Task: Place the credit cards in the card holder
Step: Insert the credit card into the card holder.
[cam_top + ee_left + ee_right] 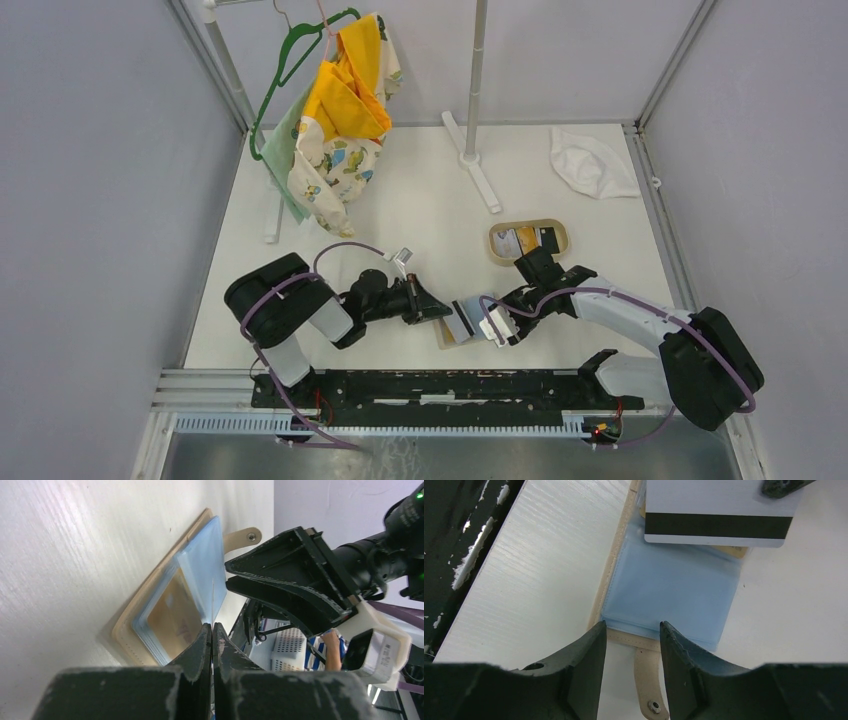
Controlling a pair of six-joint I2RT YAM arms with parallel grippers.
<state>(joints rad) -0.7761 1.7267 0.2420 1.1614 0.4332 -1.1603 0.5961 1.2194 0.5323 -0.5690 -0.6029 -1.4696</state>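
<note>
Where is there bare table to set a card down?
Bare: the left strip between the hanging clothes and the left arm; the middle between the stand base and tray; the right side beyond the tray, below the white cloth. Crowded: near centre, where the left gripper and right gripper meet over the card holder.

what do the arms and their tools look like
The left arm and right arm have chunky black joint housings with pale grey-white links between them. A purple cable loops along each. The left tool and right tool each have two black wedge-shaped fingers, scuffed with pale chips; a white boxy housing sits behind the right tool.
</note>
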